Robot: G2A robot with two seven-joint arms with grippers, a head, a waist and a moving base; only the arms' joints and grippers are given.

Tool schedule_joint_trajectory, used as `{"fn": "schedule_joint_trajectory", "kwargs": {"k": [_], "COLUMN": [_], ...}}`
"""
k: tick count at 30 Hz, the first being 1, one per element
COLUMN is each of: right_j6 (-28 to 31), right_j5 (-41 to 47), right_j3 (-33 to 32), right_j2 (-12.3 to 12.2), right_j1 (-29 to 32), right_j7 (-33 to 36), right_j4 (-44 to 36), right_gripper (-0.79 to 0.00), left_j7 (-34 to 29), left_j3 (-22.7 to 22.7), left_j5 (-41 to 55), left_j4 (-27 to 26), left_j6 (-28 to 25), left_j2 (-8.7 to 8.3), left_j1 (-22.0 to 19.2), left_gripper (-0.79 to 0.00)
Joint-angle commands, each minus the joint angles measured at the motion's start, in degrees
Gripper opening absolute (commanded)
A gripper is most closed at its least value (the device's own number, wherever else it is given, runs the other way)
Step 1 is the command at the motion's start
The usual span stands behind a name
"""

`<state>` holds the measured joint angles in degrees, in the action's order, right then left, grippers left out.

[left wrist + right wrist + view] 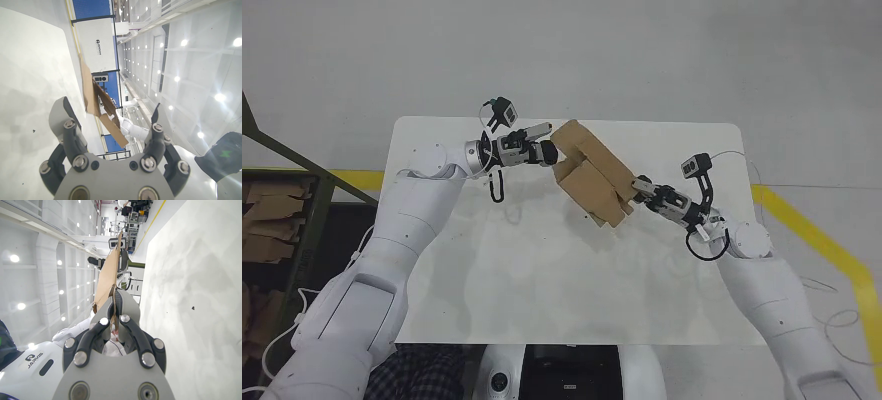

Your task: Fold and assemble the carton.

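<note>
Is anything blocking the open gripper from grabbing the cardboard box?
No, nothing visible stands between them. The open left gripper sits right at the carton's edge, above the white table. The right gripper is shut on the carton's other end.

- carton [590,178]: 1, brown, part-folded
- table [542,290]: 1, white
- grippers: 2, the left gripper [111,101] and the right gripper [114,292]
- clamped on the carton: 1 (right)
- fingers spread wide: 1 (left)
- flat cardboard pieces [272,215] beyond the table's left side: several, exact count can't be told
</note>
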<state>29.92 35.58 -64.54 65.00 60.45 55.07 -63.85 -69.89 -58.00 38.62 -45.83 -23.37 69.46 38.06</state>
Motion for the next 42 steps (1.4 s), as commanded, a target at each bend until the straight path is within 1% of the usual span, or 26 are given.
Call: {"fn": "schedule_joint_trajectory", "kwargs": {"k": [1, 7, 12, 16, 21, 22, 26, 35, 36, 37, 39, 40, 42], "right_j6": [0.31, 0.16, -1.65, -3.03, -5.26, -5.74, -7.23, -9.42, -9.47, -9.46, -9.54, -9.49, -9.66], "right_j5": [-1.5, -7.8, -14.84, -19.96, -22.53, -22.76, -23.62, -27.04, -27.39, -27.75, -28.38, -28.67, -29.2], "right_j3": [-0.79, -2.82, -3.12, -2.28, -1.07, -0.87, -0.4, -0.34, -0.44, -0.55, -0.83, -1.01, -1.35], "right_j2": [-0.16, -0.56, -0.54, -0.19, 0.48, 0.61, 1.04, 1.54, 1.57, 1.59, 1.63, 1.64, 1.66], "right_j1": [0.65, 3.23, 5.67, 7.14, 7.82, 7.92, 8.34, 9.83, 10.08, 10.34, 10.84, 11.09, 11.51], "right_j7": [-2.13, -10.12, -18.57, -24.96, -31.16, -32.06, -35.29, -39.51, -39.86, -40.2, -40.83, -41.18, -41.66], "right_j4": [-1.1, -5.3, -10.24, -13.33, -15.26, -15.54, -16.32, -18.5, -18.74, -18.94, -19.29, -19.46, -19.74], "right_gripper": [-0.785, -0.785, -0.785, -0.785, -0.785, -0.785, -0.785, -0.785, -0.785, -0.785, -0.785, -0.785, -0.785], "left_j7": [0.0, 0.0, 0.0, 0.0, 0.0, 0.0, 2.81, 4.52, 4.4, 4.57, 5.07, 5.26, 5.43], "left_j3": [0.0, 0.0, 0.0, 0.0, 0.0, 0.0, 0.12, 1.44, 1.73, 1.93, 2.31, 2.45, 2.58], "left_j5": [0.0, 0.0, 0.0, 0.0, 0.0, 0.0, -2.46, -5.04, -5.17, -5.32, -5.67, -5.66, -5.51], "left_j4": [0.0, 0.0, 0.0, 0.0, 0.0, 0.0, -3.18, -8.29, -8.72, -8.97, -9.27, -9.2, -8.85], "left_j6": [0.0, 0.0, 0.0, 0.0, 0.0, 0.0, 2.11, 4.48, 4.68, 4.77, 4.78, 4.88, 4.96], "left_j2": [0.0, 0.0, 0.0, 0.0, 0.0, 0.0, -0.18, 0.18, 0.28, 0.37, 0.55, 0.64, 0.79], "left_j1": [0.0, 0.0, 0.0, 0.0, 0.0, 0.0, 1.58, 3.42, 3.55, 3.64, 3.86, 3.97, 4.03], "left_gripper": [0.0, 0.0, 0.0, 0.0, 0.0, 0.0, 0.0, 0.0, -0.025, -0.16, -0.32, -0.385, -0.431]}}
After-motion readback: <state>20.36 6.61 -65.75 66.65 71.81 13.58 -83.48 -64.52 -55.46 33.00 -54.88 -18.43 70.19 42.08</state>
